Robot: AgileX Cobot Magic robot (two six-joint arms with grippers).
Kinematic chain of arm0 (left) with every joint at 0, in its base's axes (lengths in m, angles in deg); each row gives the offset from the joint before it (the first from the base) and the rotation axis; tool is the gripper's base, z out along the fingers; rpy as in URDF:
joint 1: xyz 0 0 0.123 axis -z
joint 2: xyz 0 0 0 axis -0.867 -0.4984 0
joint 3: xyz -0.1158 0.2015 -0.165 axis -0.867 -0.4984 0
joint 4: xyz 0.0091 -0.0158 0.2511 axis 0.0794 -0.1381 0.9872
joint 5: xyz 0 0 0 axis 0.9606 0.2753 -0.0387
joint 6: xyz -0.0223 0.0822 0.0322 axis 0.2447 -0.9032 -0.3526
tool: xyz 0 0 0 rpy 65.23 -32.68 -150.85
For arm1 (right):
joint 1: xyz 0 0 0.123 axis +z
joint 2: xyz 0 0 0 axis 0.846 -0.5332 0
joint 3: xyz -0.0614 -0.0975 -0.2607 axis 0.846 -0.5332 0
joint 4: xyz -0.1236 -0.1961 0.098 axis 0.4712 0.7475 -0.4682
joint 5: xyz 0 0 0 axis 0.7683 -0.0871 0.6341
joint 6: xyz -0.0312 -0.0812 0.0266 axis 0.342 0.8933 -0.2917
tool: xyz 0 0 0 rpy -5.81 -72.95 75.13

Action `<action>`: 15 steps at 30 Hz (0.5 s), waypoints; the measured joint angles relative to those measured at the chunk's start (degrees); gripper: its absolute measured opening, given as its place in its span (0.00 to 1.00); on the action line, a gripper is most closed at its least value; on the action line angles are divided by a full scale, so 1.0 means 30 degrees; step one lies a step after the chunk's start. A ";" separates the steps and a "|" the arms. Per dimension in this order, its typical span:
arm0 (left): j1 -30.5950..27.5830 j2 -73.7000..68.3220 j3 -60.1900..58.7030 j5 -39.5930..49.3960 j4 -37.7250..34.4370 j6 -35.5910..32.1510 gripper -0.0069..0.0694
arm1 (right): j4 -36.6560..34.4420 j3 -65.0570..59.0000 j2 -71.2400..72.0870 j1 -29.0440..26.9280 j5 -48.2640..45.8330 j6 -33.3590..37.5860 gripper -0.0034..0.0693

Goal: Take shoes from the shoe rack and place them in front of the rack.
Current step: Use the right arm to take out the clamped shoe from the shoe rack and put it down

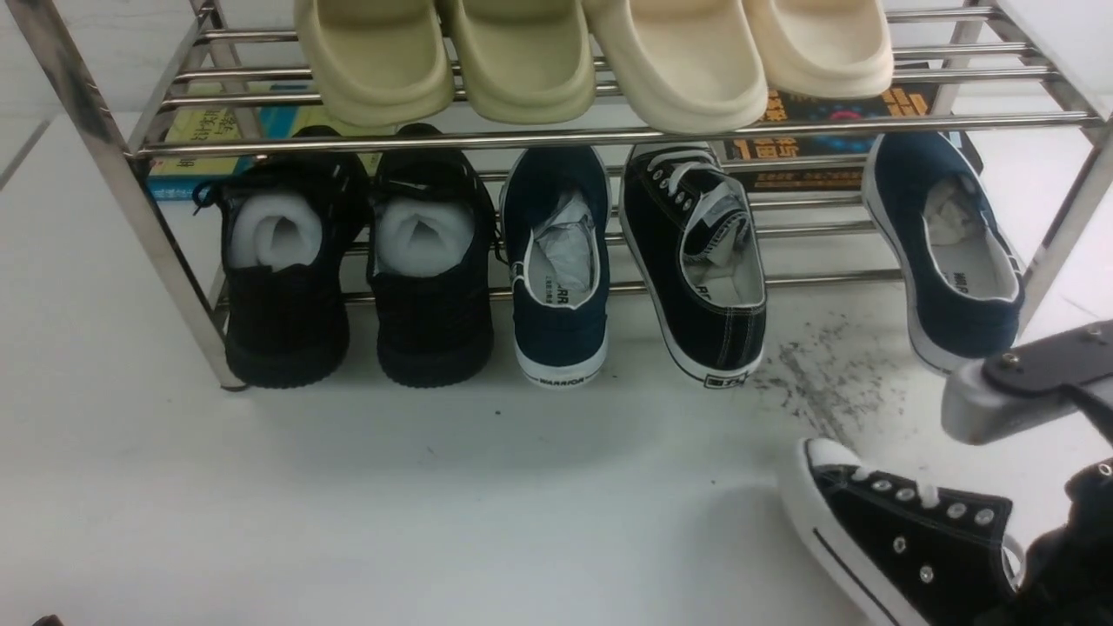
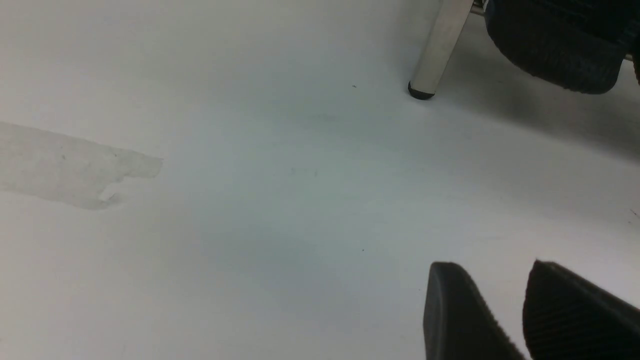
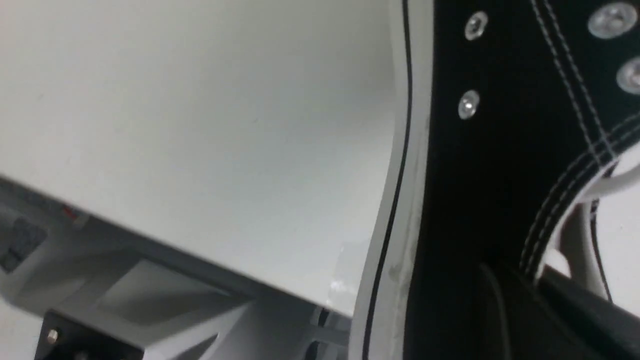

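Black sneaker [image 1: 904, 539]; "WARRIOR" on navy slip-on [image 1: 556, 329]

LEFT ARM: black ribbed left gripper [image 2: 492, 280] low, jaws parted, nothing between them | RIGHT ARM: grey-and-black metal wrist [image 1: 1026, 391] low at near right | right gripper [image 3: 532, 287]: jaws clamped on collar of black canvas white-soled sneaker [image 1: 904, 530]

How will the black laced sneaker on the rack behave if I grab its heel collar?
Probably light: the sneaker looks canvas. The collar likely flexes, though paper stuffing may stiffen it. Its heel overhangs the front bar of the shoe rack, so it should slide out.
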 joint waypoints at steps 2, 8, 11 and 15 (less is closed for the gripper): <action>0.0000 0.0000 0.0000 0.0000 0.0000 0.0000 0.40 | -0.0005 -0.0466 -0.0338 0.0079 0.0834 -0.0912 0.07; 0.0000 0.0000 0.0000 0.0000 0.0000 0.0000 0.40 | -0.0669 -0.0795 -0.1885 0.0298 0.1935 -0.2059 0.07; 0.0000 0.0000 0.0000 0.0000 0.0000 0.0000 0.40 | -0.0813 -0.0805 -0.2450 0.0305 0.1951 -0.2180 0.07; 0.0000 0.0000 0.0000 0.0000 0.0000 0.0000 0.40 | -0.0573 -0.0448 -0.2505 0.0305 0.1656 -0.2196 0.07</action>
